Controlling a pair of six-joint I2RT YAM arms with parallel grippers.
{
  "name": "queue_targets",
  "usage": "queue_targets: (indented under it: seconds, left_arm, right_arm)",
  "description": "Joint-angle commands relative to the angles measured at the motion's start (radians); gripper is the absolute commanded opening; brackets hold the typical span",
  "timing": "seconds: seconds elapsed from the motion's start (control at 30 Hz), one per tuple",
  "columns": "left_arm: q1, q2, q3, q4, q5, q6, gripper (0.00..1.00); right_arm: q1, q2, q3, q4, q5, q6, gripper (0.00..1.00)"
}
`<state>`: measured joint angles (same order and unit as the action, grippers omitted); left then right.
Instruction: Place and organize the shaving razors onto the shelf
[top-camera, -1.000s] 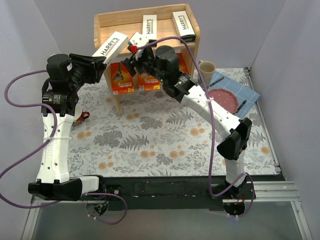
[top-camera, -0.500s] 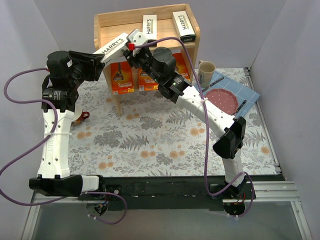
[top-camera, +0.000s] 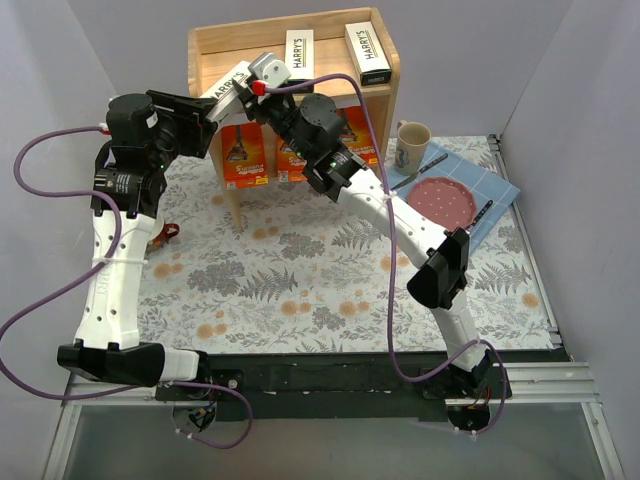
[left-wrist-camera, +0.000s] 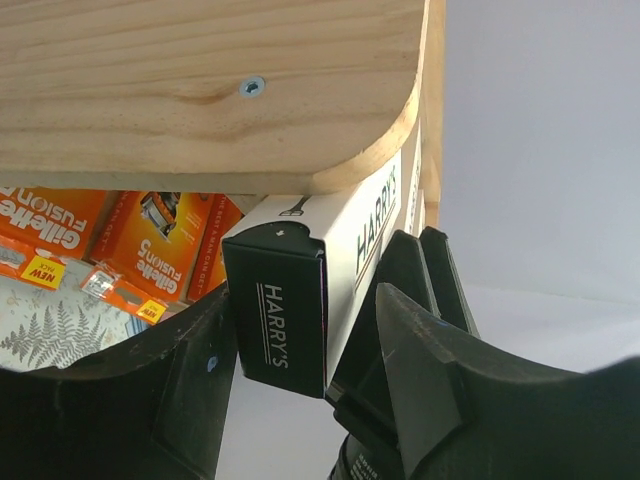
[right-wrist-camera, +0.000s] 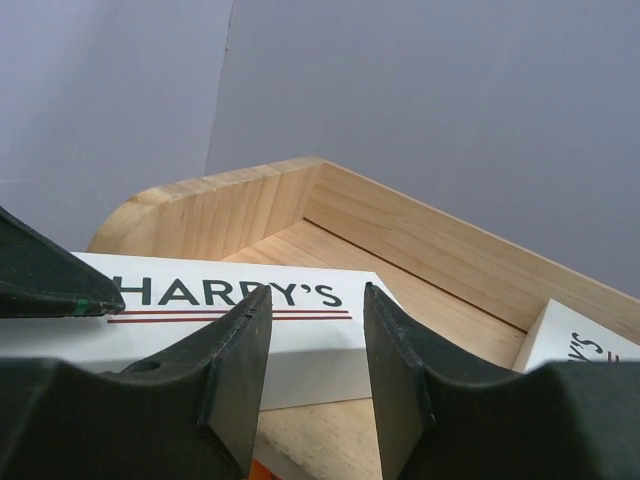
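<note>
Evidently the last HARRY'S box was being seated on the shelf, straddled by left gripper and right gripper, clamping indeterminable; next, it required sliding inward.

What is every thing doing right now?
Light wooden two-tier shelf: upright.
Long white HARRY'S box, dark ends: partly on top tier, one end sticking out.
Left gripper: around that end, grip unclear.
Right gripper: open, by that box.
Two more white HARRY'S boxes: flat on top tier.
Three flat orange packs: standing on lower tier.
</note>
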<state>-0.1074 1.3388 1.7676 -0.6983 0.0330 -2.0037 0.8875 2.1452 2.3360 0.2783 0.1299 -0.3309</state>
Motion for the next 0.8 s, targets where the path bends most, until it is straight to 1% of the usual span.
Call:
queue_targets:
  seconds: [0.0, 0.37, 0.4, 0.5, 0.67, 0.77]
  left_arm:
    - [-0.015, -0.004, 0.041, 0.034, -0.01, -0.149, 0.54]
    - [-0.083, 0.008, 0.059, 0.06, -0.021, -0.081, 0.52]
    - [-0.086, 0.01, 0.062, 0.062, -0.051, -0.078, 0.52]
    - [-0.094, 0.016, 0.066, 0.068, -0.051, -0.067, 0.52]
    - [-0.107, 0.02, 0.056, 0.068, -0.07, -0.06, 0.52]
    - [-0.107, 0.023, 0.066, 0.063, -0.107, -0.046, 0.52]
  right_arm:
    - [-0.007, 0.035, 0.042, 0.039, 0.02, 0.01, 0.5]
    - [-0.015, 0.125, 0.112, 0.104, -0.018, 0.029, 0.5]
    - [-0.015, 0.131, 0.117, 0.111, -0.019, 0.029, 0.5]
    - [-0.01, 0.147, 0.123, 0.142, -0.029, 0.032, 0.51]
    - [0.002, 0.171, 0.14, 0.167, -0.013, 0.029, 0.51]
    - [0.005, 0.174, 0.143, 0.177, 0.016, 0.015, 0.52]
